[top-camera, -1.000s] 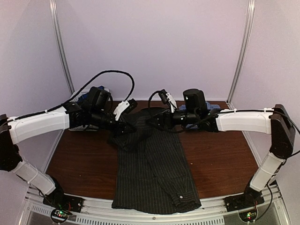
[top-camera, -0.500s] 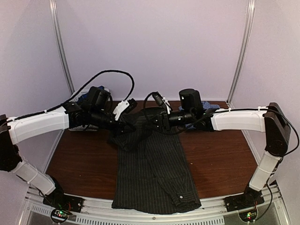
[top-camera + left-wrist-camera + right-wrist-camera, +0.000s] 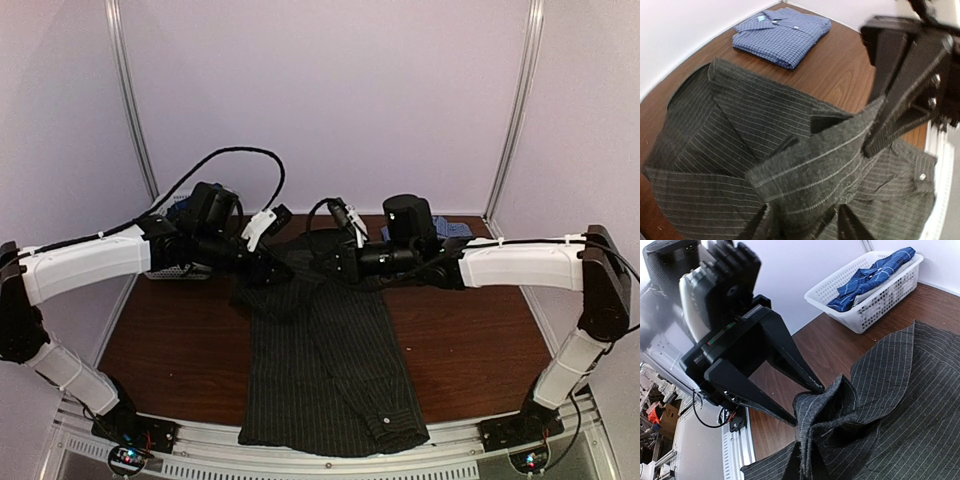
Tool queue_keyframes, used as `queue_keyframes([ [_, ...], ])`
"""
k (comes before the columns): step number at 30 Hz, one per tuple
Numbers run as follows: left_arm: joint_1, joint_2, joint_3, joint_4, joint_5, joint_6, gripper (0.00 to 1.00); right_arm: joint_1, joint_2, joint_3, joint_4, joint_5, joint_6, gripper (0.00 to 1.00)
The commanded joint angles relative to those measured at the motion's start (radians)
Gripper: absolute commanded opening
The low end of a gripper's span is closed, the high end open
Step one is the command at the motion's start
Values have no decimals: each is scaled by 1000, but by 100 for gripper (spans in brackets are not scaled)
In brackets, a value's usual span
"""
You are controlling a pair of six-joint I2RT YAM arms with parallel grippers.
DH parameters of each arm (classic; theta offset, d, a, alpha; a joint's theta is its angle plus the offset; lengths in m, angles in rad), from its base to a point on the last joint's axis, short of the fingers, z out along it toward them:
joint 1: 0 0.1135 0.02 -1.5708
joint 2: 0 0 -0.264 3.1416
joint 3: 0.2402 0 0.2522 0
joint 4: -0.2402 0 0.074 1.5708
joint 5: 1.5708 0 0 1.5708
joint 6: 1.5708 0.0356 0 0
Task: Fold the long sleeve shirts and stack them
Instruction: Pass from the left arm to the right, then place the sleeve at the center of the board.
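Top external | pinstriped shirt (image 3: 320, 360) long axis near-far | right hand (image 3: 874, 125) pinching its fold | left hand (image 3: 807, 406) part-open

A brown wooden table (image 3: 470, 350), dark and smooth. At its far left corner, a white plastic basket (image 3: 880, 304) with lots of little holes in its sides. Pale, plain walls (image 3: 350, 100) all around. Two thin silver poles (image 3: 133, 110) going up in the back corners. Along the near edge, a silver metal rail (image 3: 330, 466) with a row of little slots.
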State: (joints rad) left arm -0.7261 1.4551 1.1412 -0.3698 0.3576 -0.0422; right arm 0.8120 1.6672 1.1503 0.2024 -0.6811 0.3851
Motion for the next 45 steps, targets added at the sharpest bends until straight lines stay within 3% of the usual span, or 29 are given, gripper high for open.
queue_keyframes([
  [1,-3,-48,40,64,-89,-120,54,15,-96,-31,-68,285,58,0],
  [4,7,-73,53,55,-148,-187,66,16,-172,-36,-177,553,122,0],
  [8,30,-87,56,26,-214,-272,68,15,-259,-41,-299,818,199,0],
  [12,60,-79,17,16,-230,-339,68,16,-320,-55,-354,913,243,0],
  [28,134,18,-140,7,-185,-491,61,42,-463,-164,-407,932,172,0],
  [37,107,-155,-524,64,-124,-633,60,44,-337,-145,-362,842,147,0],
  [45,39,-219,-658,134,-90,-750,60,53,-159,-113,-314,789,134,0],
])
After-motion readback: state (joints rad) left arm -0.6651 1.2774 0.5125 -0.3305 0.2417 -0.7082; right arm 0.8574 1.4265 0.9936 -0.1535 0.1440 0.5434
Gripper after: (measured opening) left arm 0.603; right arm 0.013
